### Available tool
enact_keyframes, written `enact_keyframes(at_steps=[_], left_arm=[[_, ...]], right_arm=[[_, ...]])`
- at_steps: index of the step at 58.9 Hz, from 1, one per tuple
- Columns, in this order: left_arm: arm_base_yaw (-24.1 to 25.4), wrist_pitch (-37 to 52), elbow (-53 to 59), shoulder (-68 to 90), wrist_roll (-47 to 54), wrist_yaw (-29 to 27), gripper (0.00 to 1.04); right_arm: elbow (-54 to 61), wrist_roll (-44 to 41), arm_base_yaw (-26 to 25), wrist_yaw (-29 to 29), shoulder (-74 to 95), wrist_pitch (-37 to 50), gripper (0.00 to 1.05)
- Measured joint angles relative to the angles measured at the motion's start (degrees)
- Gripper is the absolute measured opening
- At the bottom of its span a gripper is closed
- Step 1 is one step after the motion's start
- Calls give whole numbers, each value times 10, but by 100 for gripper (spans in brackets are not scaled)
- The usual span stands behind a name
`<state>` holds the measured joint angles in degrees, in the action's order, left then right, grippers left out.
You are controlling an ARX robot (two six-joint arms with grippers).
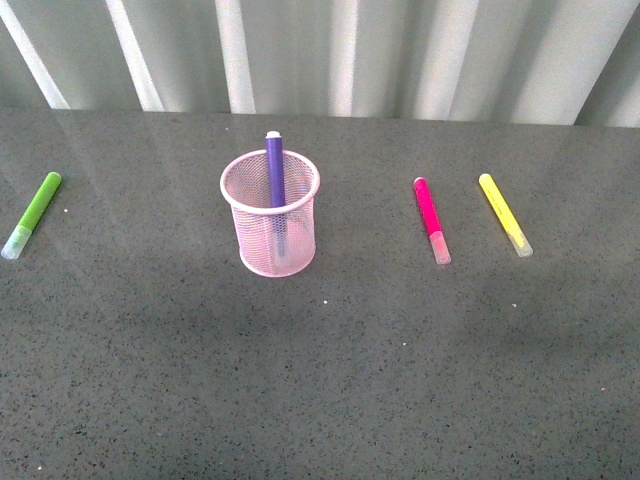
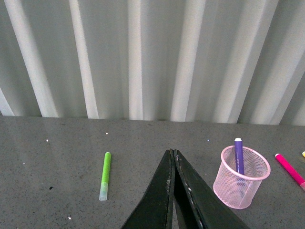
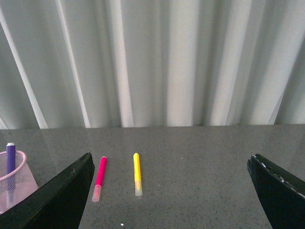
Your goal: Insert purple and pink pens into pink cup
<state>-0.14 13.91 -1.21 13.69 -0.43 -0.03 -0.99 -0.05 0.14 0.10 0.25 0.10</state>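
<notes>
The pink cup (image 1: 270, 215) stands upright on the grey table, left of centre. The purple pen (image 1: 275, 178) stands inside it, its end sticking out above the rim. The pink pen (image 1: 431, 219) lies flat on the table to the cup's right. Neither arm shows in the front view. My left gripper (image 2: 172, 153) is shut and empty, back from the cup (image 2: 240, 177), with the purple pen (image 2: 238, 156) in it. My right gripper (image 3: 170, 162) is wide open and empty, back from the pink pen (image 3: 99, 178); the cup (image 3: 13, 183) is at the frame edge.
A lime-green marker (image 1: 31, 214) lies at the far left of the table, also in the left wrist view (image 2: 105, 175). A yellow marker (image 1: 504, 214) lies right of the pink pen, also in the right wrist view (image 3: 137, 173). A corrugated pale wall (image 1: 330, 55) backs the table.
</notes>
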Motion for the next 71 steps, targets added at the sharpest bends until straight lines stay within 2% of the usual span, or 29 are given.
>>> enact_keyframes(at_steps=[15, 21, 42, 56, 58, 60, 63, 66, 71], left_arm=[[0, -40, 0, -40, 0, 0, 4], [0, -131, 0, -112, 0, 0, 4], [0, -139, 0, -135, 0, 0, 5], [0, -139, 0, -135, 0, 0, 52], [0, -139, 0, -135, 0, 0, 58], [0, -139, 0, -134, 0, 0, 65], [0, -139, 0, -135, 0, 0, 74], [0, -139, 0, -135, 0, 0, 83], [0, -139, 0, -135, 0, 0, 97]], right_arm=[[0, 0, 0, 0, 0, 0, 98], [0, 0, 0, 0, 0, 0, 98], [0, 0, 0, 0, 0, 0, 98], [0, 0, 0, 0, 0, 0, 98], [-10, 12, 0, 19, 15, -30, 98], [-45, 46, -11, 30, 67, -103, 98], [-88, 67, -46, 5, 167, -138, 98], [-133, 73, -88, -47, 288, -96, 98], [-197, 56, -113, -96, 427, -30, 98]])
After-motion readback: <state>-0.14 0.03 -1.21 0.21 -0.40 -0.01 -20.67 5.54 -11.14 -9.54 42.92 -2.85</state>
